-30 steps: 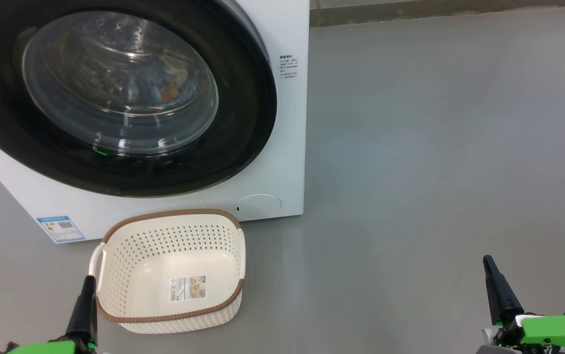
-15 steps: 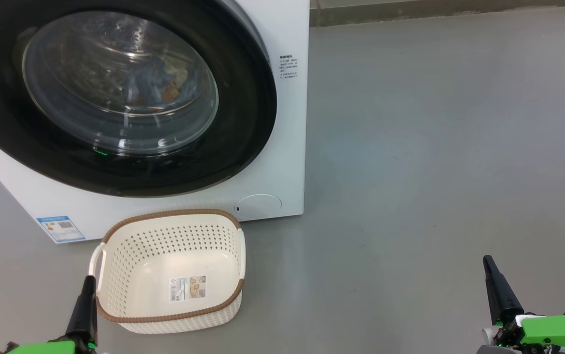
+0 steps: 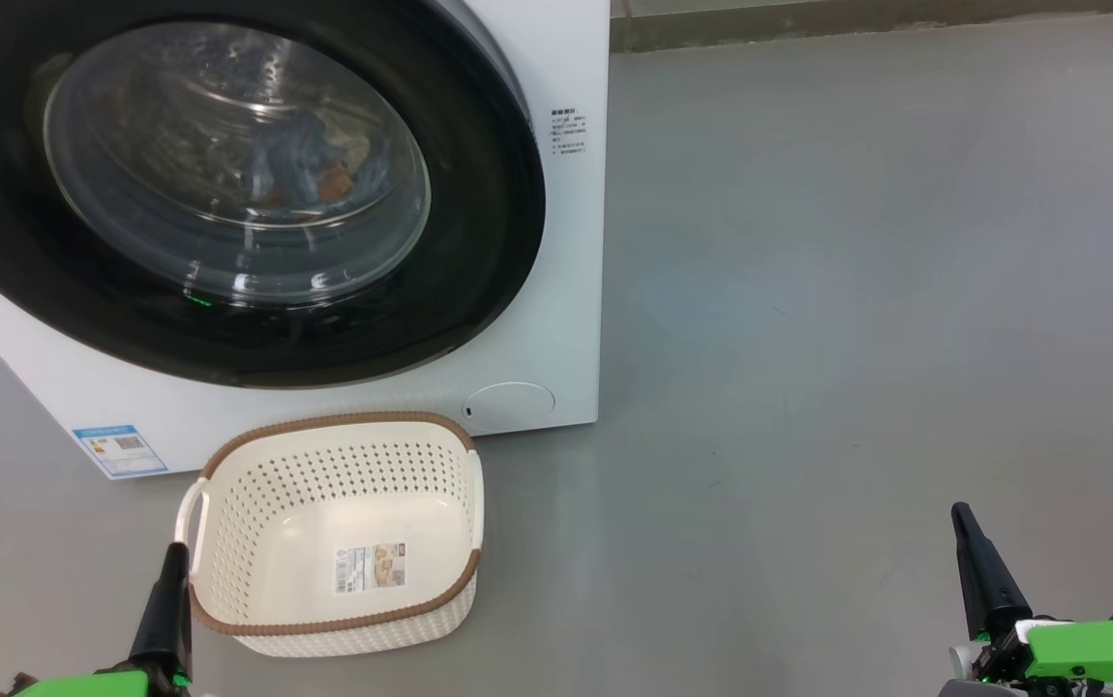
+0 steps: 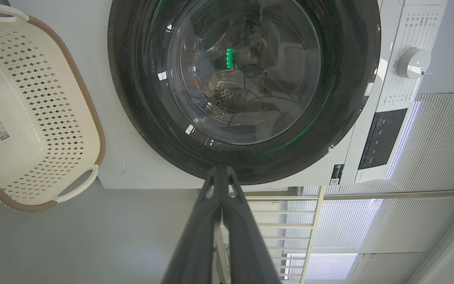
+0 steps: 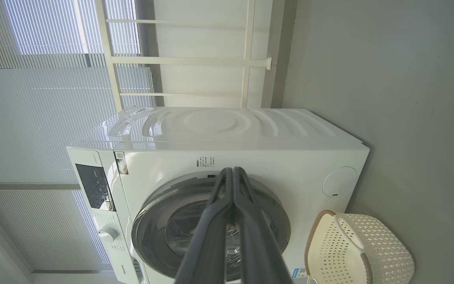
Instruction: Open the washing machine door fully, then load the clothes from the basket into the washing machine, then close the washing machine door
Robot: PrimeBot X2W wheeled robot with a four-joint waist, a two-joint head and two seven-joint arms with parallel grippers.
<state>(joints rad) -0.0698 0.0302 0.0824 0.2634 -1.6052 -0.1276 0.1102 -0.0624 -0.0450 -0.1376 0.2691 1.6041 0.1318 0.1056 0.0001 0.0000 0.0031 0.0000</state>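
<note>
The washing machine (image 3: pixel 556 290) stands at the upper left, and its door (image 3: pixel 479 290) lies flat against the front. Through the door's glass, the clothes (image 3: pixel 319 160) show as blue fabric with orange-brown spots inside the drum. The basket (image 3: pixel 227 465) sits on the floor in front of the machine with only its label sticker inside. My left gripper (image 3: pixel 167 581) is low at the basket's left corner, and in the left wrist view its fingertips (image 4: pixel 220 170) meet, shut on nothing. My right gripper (image 3: pixel 965 528) hangs far right over bare floor, shut on nothing (image 5: pixel 233 170).
Grey floor (image 3: pixel 857 290) spreads to the right of the machine, up to a wall base at the top. The machine's control panel (image 4: pixel 383 138) and dial (image 4: pixel 412 63) sit by window blinds (image 4: pixel 369 228). A round flap (image 3: pixel 508 407) is low on the machine's front.
</note>
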